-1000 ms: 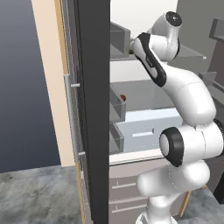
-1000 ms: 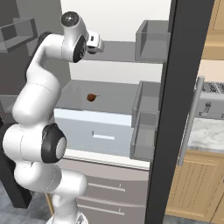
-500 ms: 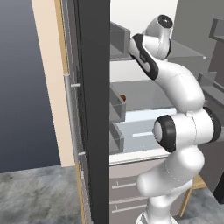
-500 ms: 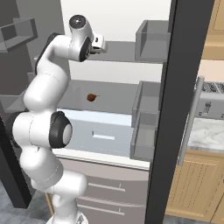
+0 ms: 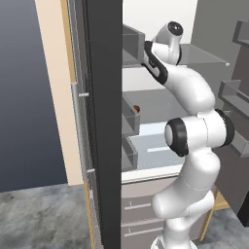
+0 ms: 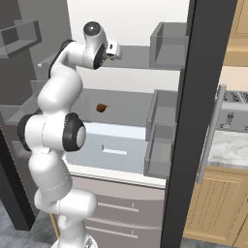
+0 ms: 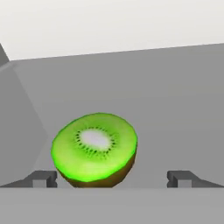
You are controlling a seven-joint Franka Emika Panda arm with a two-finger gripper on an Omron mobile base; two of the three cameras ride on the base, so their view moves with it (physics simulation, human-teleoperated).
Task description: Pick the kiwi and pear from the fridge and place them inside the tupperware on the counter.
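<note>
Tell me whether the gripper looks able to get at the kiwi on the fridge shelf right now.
Probably yes. In the hand view the kiwi sits on the bare grey shelf ahead of the open gripper, toward one fingertip, with nothing between them.

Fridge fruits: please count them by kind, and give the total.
kiwi: 1, cut half on a grey shelf, between the open gripper tips
pear: 1, on the middle shelf
Total: 2

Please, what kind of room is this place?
Most likely a home kitchen: an open fridge with a pear on its shelf, a kiwi on another shelf, and a marble counter carrying a toaster.
</note>
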